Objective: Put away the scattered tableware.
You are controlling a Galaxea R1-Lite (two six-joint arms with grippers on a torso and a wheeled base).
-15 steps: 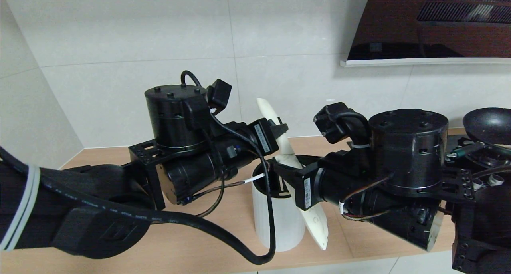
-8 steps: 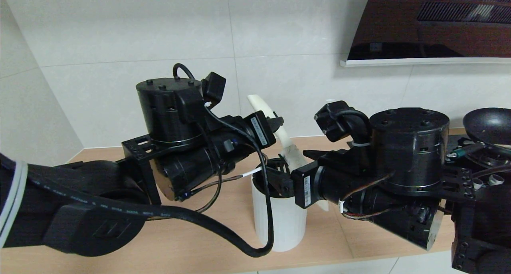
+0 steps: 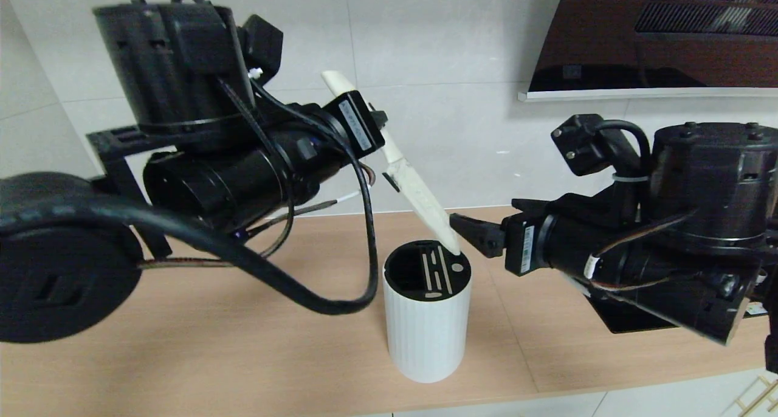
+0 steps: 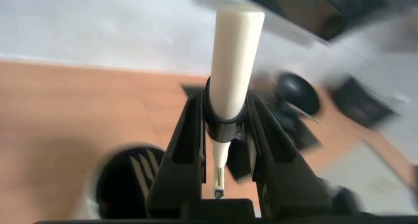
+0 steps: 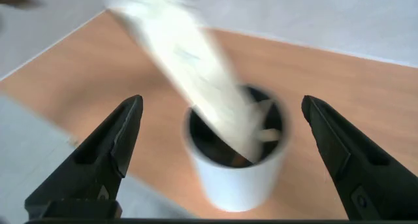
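My left gripper (image 3: pixel 372 124) is shut on the cream handle of a white knife (image 3: pixel 419 198), held high and tilted. The blade slopes down to the right, with its tip at the rim of the white cylindrical holder (image 3: pixel 425 338), over the black slotted top (image 3: pixel 428 270). In the left wrist view the handle (image 4: pixel 235 54) stands clamped between the fingers (image 4: pixel 189 139), above the holder (image 4: pixel 121 185). My right gripper (image 3: pixel 471 230) stands open just right of the blade tip, touching nothing. Its wrist view shows the blade (image 5: pixel 196 80) slanting into the holder's mouth (image 5: pixel 238 178) between the spread fingers (image 5: pixel 111 152).
The holder stands on a wooden counter (image 3: pixel 182 344) near its front edge. A tiled wall rises behind. A dark range hood (image 3: pixel 656 40) hangs at the upper right. A black pan (image 4: pixel 297 93) lies farther along the counter.
My left gripper has lifted the knife up and to the left, so its tip has risen from beside the holder to the rim. The right gripper has drawn back to the right, off the blade.
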